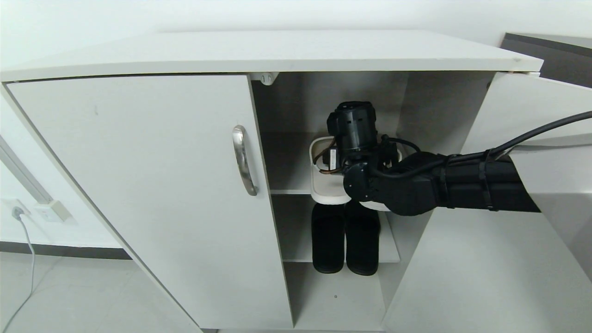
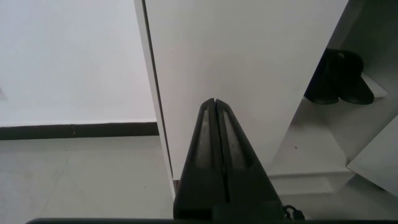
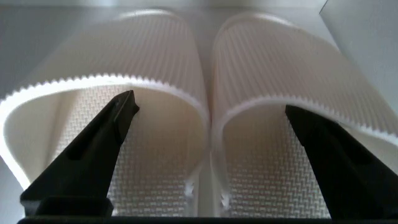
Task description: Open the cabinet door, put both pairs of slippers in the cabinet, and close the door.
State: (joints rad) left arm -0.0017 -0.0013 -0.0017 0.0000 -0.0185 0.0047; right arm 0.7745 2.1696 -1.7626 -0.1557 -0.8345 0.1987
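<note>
A: From the head view, what stands there?
B: A white laminate two-door cabinet (image 1: 277,51); its left door (image 1: 138,194) is shut and carries a curved brushed-metal handle (image 1: 243,159); its right door (image 1: 532,106) stands open.
A: And the slippers?
B: A pair of black matte slippers (image 1: 344,240) lies side by side on the lower shelf (image 1: 393,245), near ends jutting past its front edge; a pair of white ribbed plastic slippers (image 1: 326,192) lies on the shelf above, also overhanging; the black right arm (image 1: 439,185) is over the white pair, its wrist inside the open compartment.
A: The left wrist view?
B: The left gripper (image 2: 214,106) hangs low before the shut door; its fingers are pressed together on nothing; the black pair shows beyond the door's edge, on its shelf.
A: The right wrist view?
B: The right gripper (image 3: 210,107) is spread wide; one finger sits inside each white slipper, under the strap; the straps are finely ribbed with saw-toothed edges; the insoles are woven-textured; the two slippers touch along their inner sides; whether the fingers press the straps I cannot tell.
</note>
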